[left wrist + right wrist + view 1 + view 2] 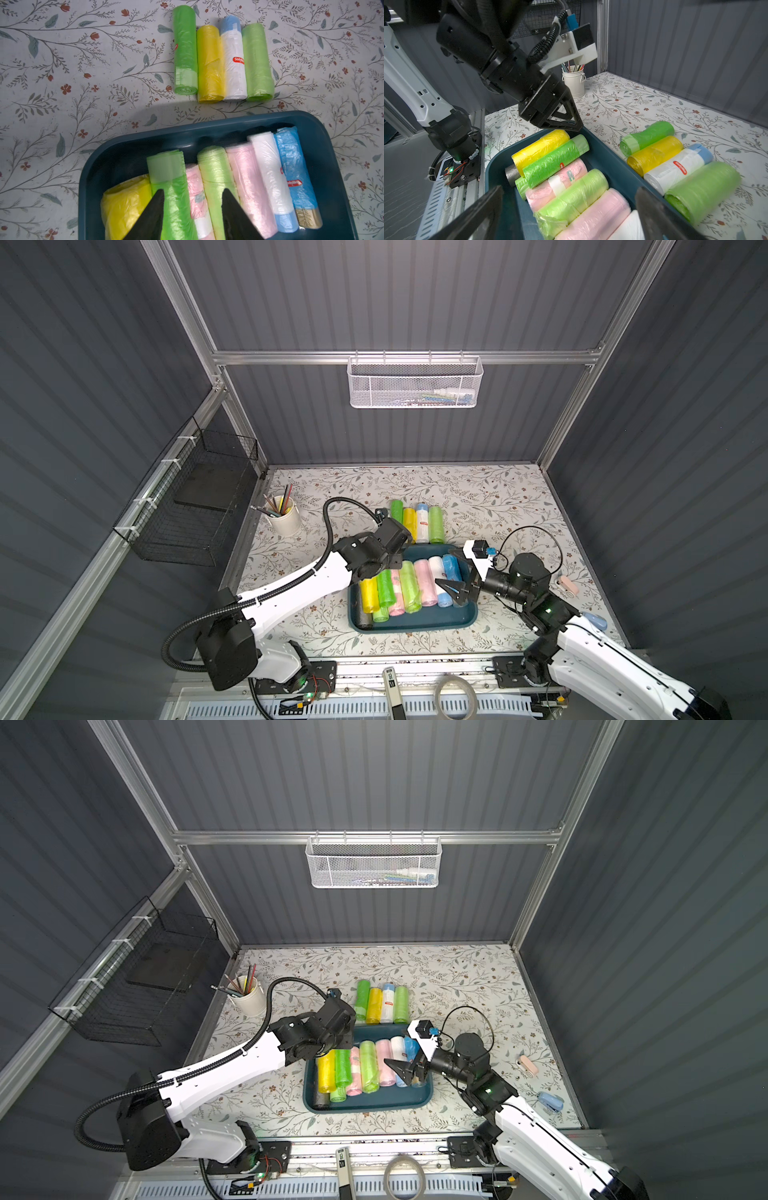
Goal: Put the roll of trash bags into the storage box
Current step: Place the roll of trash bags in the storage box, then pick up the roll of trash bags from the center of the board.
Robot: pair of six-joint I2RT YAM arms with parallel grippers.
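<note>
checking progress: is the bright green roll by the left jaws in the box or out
In: the bright green roll lies atop other rolls inside the storage box.

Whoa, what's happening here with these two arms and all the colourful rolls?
Two robot arms are packing rolls of trash bags into the storage box, a dark teal tray already holding several. The left gripper hangs just above it, jaws apart, over a bright green roll lying on the others. The right gripper is wide open over the tray's other end. Neither holds anything. A row of four rolls lies on the table beyond the tray.
</note>
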